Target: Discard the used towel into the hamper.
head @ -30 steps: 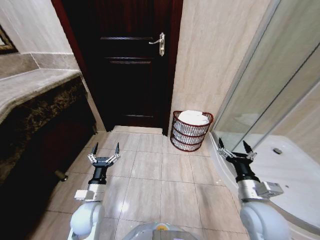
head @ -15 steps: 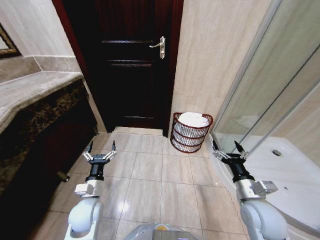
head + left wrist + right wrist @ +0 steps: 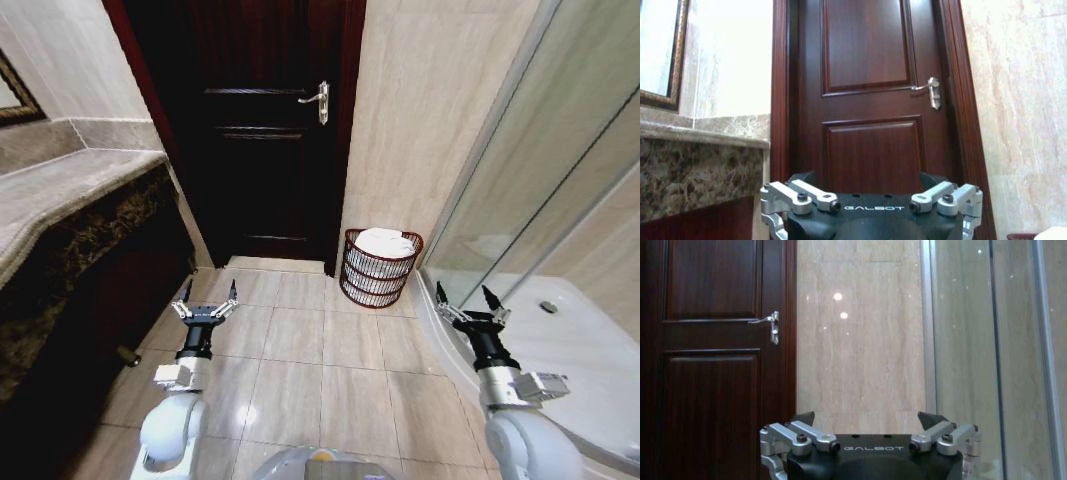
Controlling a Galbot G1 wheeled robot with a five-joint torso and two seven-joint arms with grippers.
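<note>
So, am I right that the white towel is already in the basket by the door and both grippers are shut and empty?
Not quite: the grippers are empty but open, not shut. The head view shows the left gripper and the right gripper with fingers spread, the left above the floor tiles and the right above the white shower tray and its rim. The rest holds: the white towel lies in the basket, beside the door.

We see a dark reddish-brown hamper [image 3: 380,268] holding a white towel [image 3: 385,243], a deep mahogany door [image 3: 265,130], beige veined wall tiles [image 3: 430,100] and a mottled brown-black counter front [image 3: 70,255]
</note>
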